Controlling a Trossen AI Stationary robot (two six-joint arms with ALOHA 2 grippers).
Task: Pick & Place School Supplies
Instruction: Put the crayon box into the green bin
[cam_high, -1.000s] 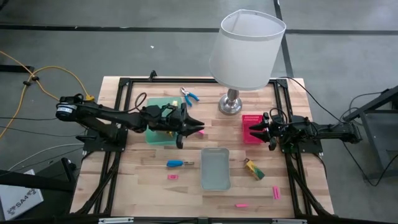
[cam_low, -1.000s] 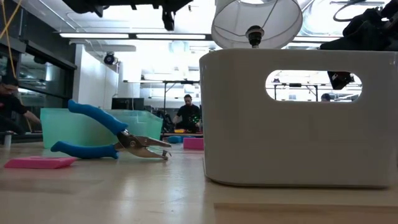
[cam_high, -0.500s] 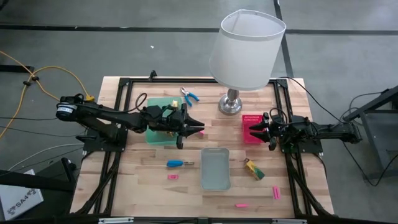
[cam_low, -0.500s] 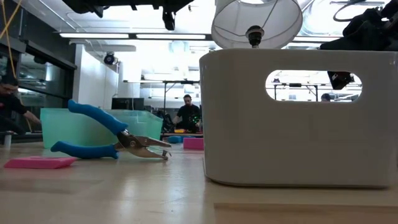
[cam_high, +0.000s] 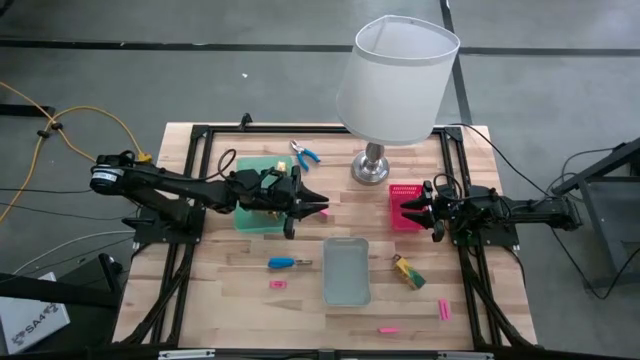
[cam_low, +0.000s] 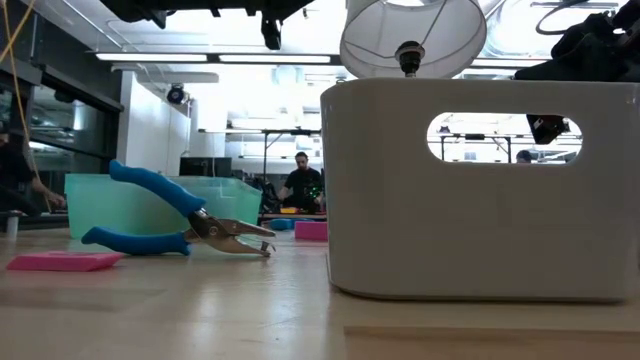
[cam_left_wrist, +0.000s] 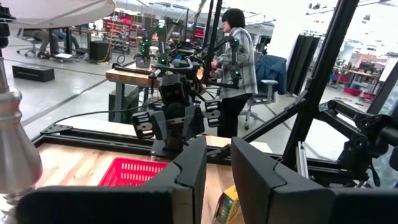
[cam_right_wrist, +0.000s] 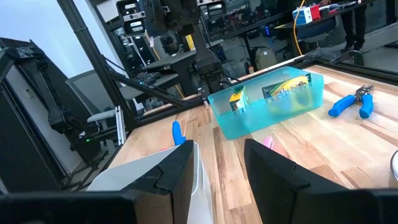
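Observation:
My left gripper (cam_high: 318, 207) hangs open above the table just right of the green tray (cam_high: 256, 208), over a flat pink bar (cam_high: 323, 213) that lies on the wood. My right gripper (cam_high: 408, 211) is open above the pink tray (cam_high: 404, 193) and holds nothing. The blue-handled pliers (cam_high: 304, 153) lie flat near the far edge, and a second blue-handled pair (cam_high: 283, 263) lies left of the grey tray (cam_high: 346, 271). A yellow-and-green piece (cam_high: 408, 272) and pink bars (cam_high: 278, 284) (cam_high: 444, 310) (cam_high: 388, 329) lie on the table. The right wrist view shows yellow-and-green pieces (cam_right_wrist: 291, 84) in the green tray.
A big white-shaded lamp (cam_high: 396, 78) stands on its metal base (cam_high: 370, 168) at the far middle, between both arms. A black frame (cam_high: 200, 135) runs around the table. Bare wood lies at the near left corner. People work at benches in the room behind.

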